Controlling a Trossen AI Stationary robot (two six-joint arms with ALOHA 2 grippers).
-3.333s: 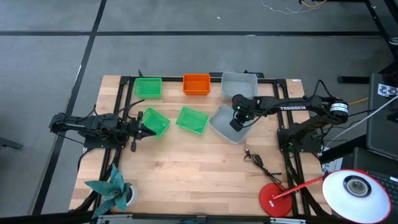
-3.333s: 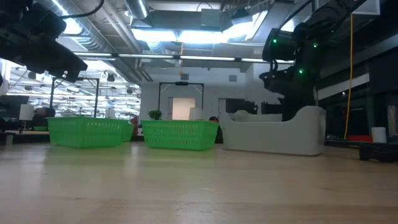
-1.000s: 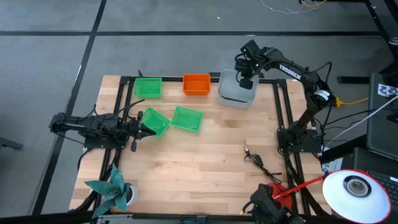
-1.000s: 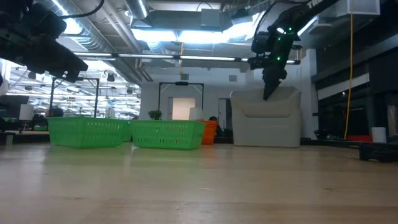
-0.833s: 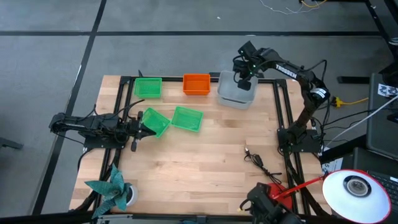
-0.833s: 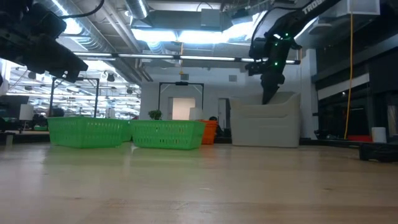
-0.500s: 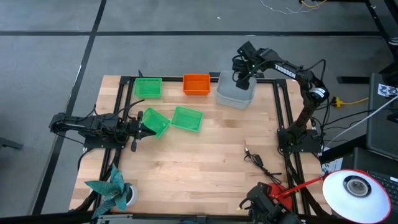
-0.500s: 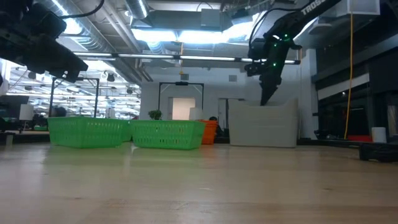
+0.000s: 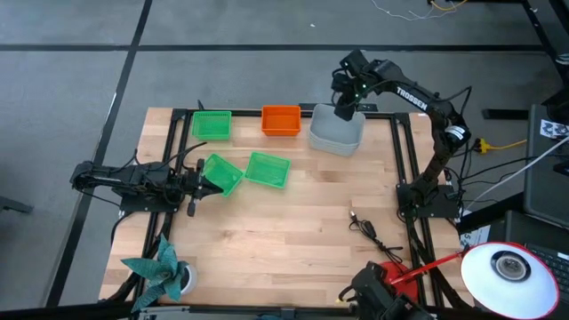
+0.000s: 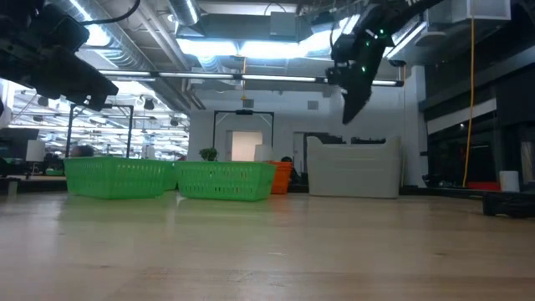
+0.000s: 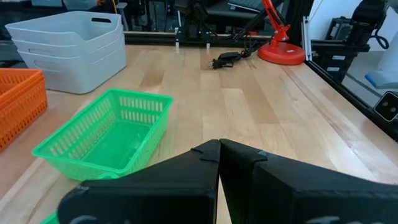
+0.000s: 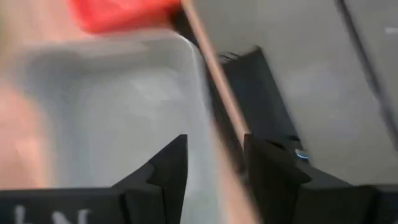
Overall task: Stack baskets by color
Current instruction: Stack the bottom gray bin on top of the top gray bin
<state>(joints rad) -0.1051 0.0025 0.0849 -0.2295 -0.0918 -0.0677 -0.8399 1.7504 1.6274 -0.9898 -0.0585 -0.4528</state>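
The right gripper (image 9: 346, 105) hangs above the far rim of the stack of pale grey baskets (image 9: 337, 131), clear of it; the low view shows it (image 10: 354, 107) raised above the stack (image 10: 352, 167) with open air between. Its fingers (image 12: 168, 165) stand apart with nothing between them, and the grey basket's inside (image 12: 112, 112) lies just under and ahead of them. The stack sits at the table's far edge (image 9: 356, 109), close to the black frame rail there, so little room is left behind the gripper. To the stack's side, along the same far edge, stands an orange basket (image 9: 281, 120), then a green basket (image 9: 212, 124), each apart from the next. Toward the table's middle lies bare wood (image 9: 302, 231), wide and open, with a black cable (image 9: 366, 228) near the right edge.

The left gripper (image 9: 197, 174) hangs well above the table's left side, its fingers (image 11: 186, 174) pressed together, empty. A green basket (image 9: 222, 173) lies below its tip, with open air between, and a second one (image 9: 268, 169) sits tilted just beyond; the left wrist view shows that one (image 11: 109, 134) open and empty, with the grey stack (image 11: 68, 46) and an orange basket (image 11: 18, 102) farther off.
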